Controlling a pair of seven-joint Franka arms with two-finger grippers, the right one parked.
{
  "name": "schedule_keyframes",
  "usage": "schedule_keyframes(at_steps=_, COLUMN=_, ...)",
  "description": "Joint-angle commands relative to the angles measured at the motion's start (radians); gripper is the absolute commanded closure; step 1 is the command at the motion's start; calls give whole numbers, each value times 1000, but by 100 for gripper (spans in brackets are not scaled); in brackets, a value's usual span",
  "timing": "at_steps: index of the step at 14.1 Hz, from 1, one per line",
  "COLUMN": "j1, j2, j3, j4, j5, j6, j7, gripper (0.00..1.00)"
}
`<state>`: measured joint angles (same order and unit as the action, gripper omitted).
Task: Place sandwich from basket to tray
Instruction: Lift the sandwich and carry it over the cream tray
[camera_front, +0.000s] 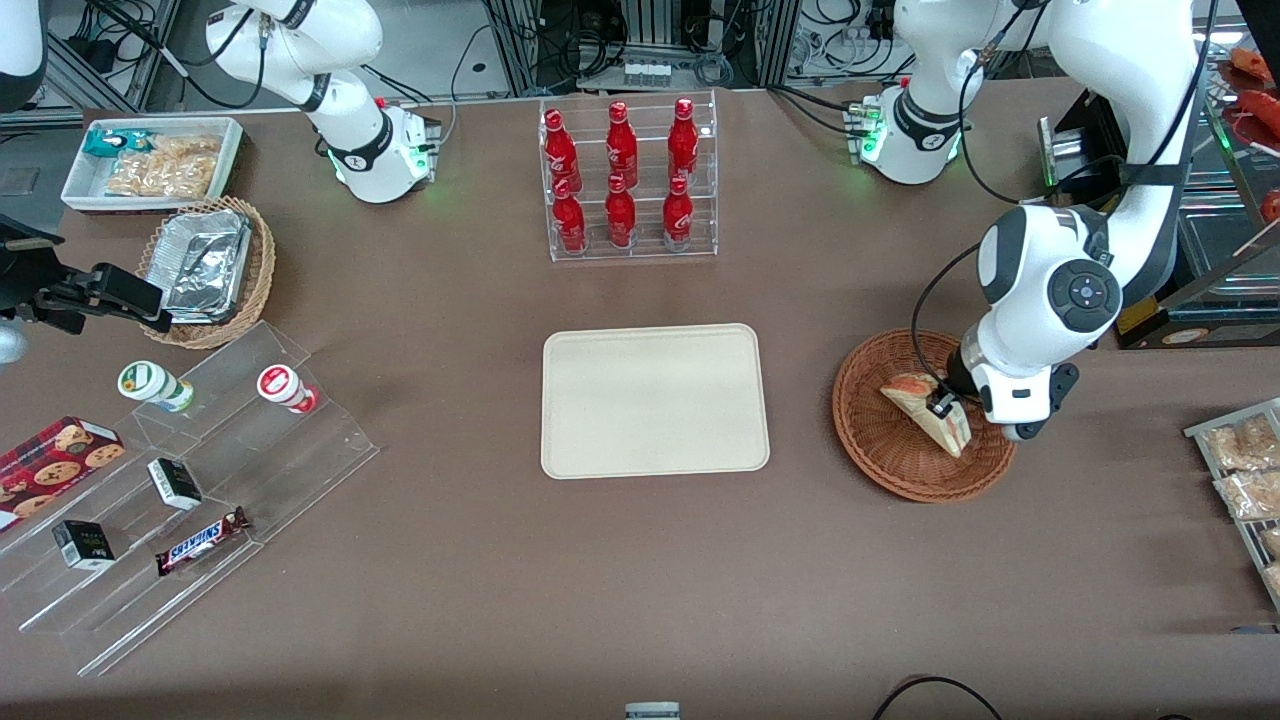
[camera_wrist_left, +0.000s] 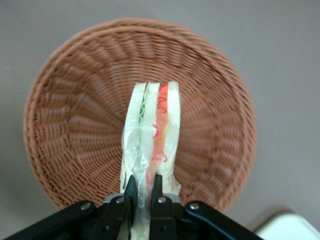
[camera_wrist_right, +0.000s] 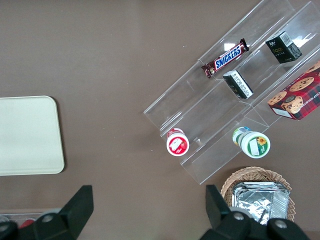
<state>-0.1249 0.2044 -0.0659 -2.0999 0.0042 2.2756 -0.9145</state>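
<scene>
The sandwich (camera_front: 928, 410) is a plastic-wrapped wedge of pale bread with red and green filling (camera_wrist_left: 152, 135). It is over the round reddish-brown wicker basket (camera_front: 880, 440) (camera_wrist_left: 75, 125), at the working arm's end of the table. My left gripper (camera_front: 945, 405) (camera_wrist_left: 143, 192) is shut on the sandwich's near end, its black fingers (camera_wrist_left: 130, 189) pinching the bread and wrap. The beige tray (camera_front: 655, 400) lies flat at the table's middle, beside the basket, with nothing on it; a corner of the tray (camera_wrist_left: 292, 227) shows in the left wrist view.
A clear rack of red bottles (camera_front: 630, 180) stands farther from the front camera than the tray. Toward the parked arm's end are a tan basket with foil containers (camera_front: 205, 265), a white snack bin (camera_front: 150, 160) and clear stepped shelves with snacks (camera_front: 180, 480). Snack packets (camera_front: 1245, 470) lie near the working arm's table edge.
</scene>
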Motion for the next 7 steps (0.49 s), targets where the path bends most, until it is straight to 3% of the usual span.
schedule_keyframes(at_steps=1, j1=-65, j2=13, j3=0, j4=58, j5=17, j6=-56, j7=149, gripper=91)
schedule_keyframes(at_steps=7, j1=-277, j2=141, j3=0, j4=311, j5=16, j6=-265, j7=157, gripper=97)
